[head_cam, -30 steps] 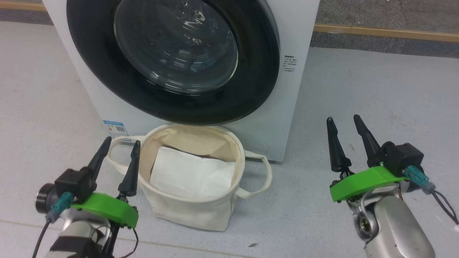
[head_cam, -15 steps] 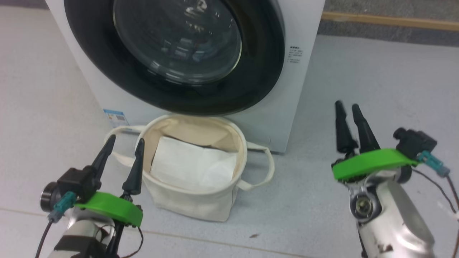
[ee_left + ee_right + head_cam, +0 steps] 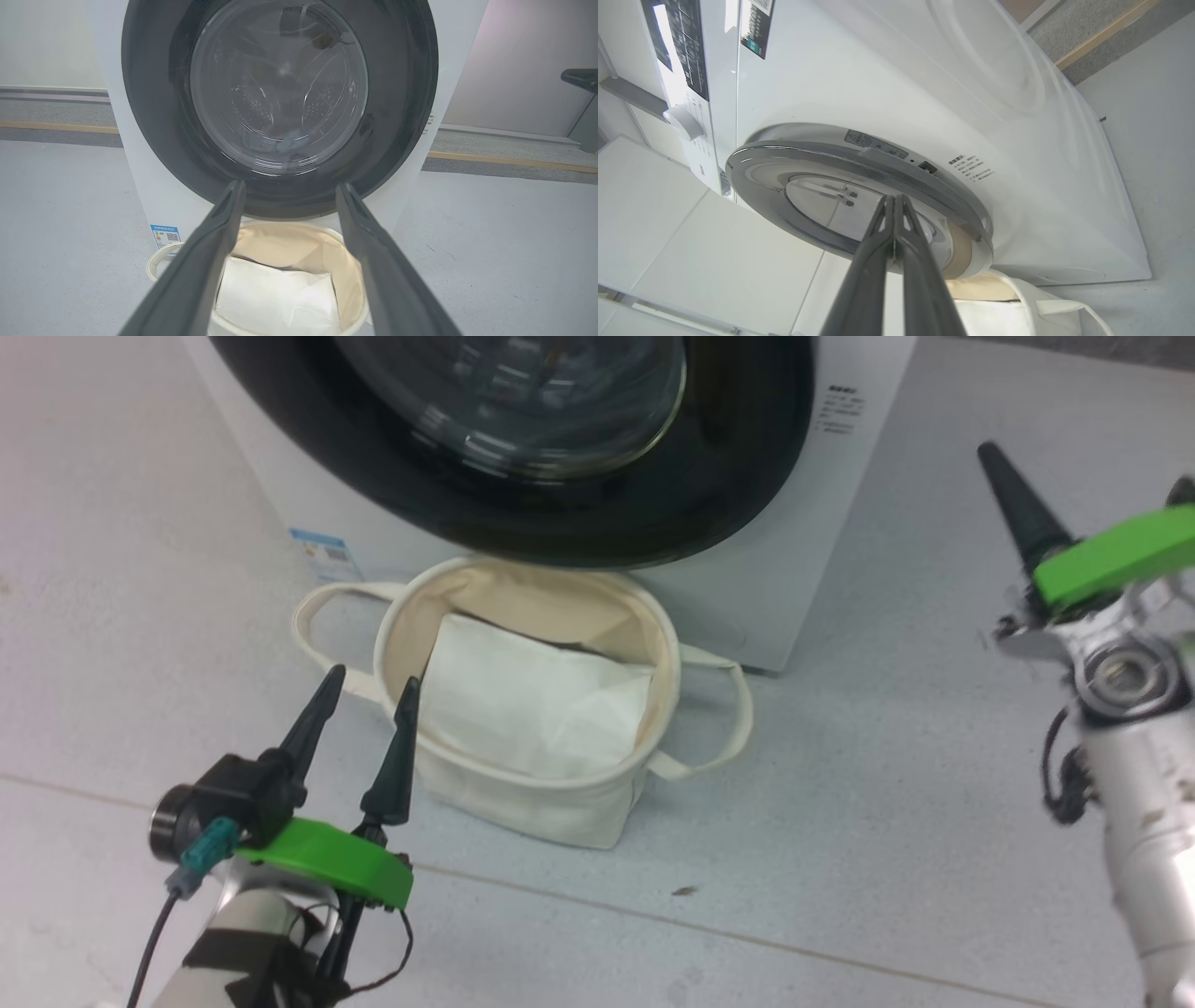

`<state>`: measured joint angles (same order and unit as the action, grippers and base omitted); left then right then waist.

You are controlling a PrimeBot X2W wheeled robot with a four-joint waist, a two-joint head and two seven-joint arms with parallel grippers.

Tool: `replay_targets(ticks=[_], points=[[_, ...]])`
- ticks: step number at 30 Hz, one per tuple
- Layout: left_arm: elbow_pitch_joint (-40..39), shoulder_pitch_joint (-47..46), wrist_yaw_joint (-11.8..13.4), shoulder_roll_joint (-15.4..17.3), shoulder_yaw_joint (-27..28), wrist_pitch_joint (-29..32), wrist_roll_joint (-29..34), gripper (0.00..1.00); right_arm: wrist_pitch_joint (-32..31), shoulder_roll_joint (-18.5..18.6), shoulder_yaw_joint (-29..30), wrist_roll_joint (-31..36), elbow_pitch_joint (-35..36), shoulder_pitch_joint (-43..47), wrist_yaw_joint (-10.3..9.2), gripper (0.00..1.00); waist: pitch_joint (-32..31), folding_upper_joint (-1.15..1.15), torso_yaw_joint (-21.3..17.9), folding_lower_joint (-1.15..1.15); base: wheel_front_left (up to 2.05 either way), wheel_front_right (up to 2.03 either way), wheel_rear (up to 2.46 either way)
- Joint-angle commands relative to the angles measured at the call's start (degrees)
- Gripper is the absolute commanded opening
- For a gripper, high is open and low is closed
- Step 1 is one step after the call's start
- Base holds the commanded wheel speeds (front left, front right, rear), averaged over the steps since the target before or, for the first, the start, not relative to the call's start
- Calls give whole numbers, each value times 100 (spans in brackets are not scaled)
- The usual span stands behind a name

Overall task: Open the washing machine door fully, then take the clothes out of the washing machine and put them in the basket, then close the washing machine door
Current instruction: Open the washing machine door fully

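The washing machine (image 3: 840,532) stands at the top of the head view, and the washing machine door (image 3: 747,476), with its black rim, stands slightly ajar. In the left wrist view a dim bluish lump (image 3: 285,140) lies low in the drum behind the glass, possibly the clothes. The cream basket (image 3: 523,803) sits on the floor right below the door. My left gripper (image 3: 369,681) is open and empty beside the basket's left rim. My right gripper (image 3: 991,457) is shut on nothing, raised to the right of the machine. In the right wrist view its fingertips (image 3: 894,200) point at the door's edge (image 3: 752,172).
A folded white sheet (image 3: 532,700) lies inside the basket. A blue sticker (image 3: 322,553) marks the machine's lower left front. Grey floor spreads on both sides, and a dark speck (image 3: 686,890) lies in front of the basket. A control panel (image 3: 679,51) shows in the right wrist view.
The right gripper has shut its fingers and moved toward the machine's right side. The head camera has shifted, so the machine and basket sit differently in the picture. The left gripper stays open.
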<state>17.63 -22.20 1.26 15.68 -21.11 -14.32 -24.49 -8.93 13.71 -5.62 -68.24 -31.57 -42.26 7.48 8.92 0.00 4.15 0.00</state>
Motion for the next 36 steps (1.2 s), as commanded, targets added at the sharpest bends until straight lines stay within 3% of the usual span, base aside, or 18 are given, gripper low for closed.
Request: replay_targets(ticks=[1,10,17,36], points=[[-106,-309,-45,51,214,-68,87,100,-341,187,-38,-281,59,-470,1,0,191,0,149,0,0,0,0],[11,-399,-211,-247,288,-68,259,100,-1460,684,-85,-854,-802,-1487,1,0,488,0,420,0,0,0,0],[61,-431,-350,-486,433,-68,418,100,-2029,783,-80,-1078,-1576,-2402,1,0,831,0,628,0,0,0,0],[0,-622,-694,-1039,861,-68,845,100,-1914,809,-395,-825,-2305,-3752,1,0,1601,0,1114,0,0,0,0]])
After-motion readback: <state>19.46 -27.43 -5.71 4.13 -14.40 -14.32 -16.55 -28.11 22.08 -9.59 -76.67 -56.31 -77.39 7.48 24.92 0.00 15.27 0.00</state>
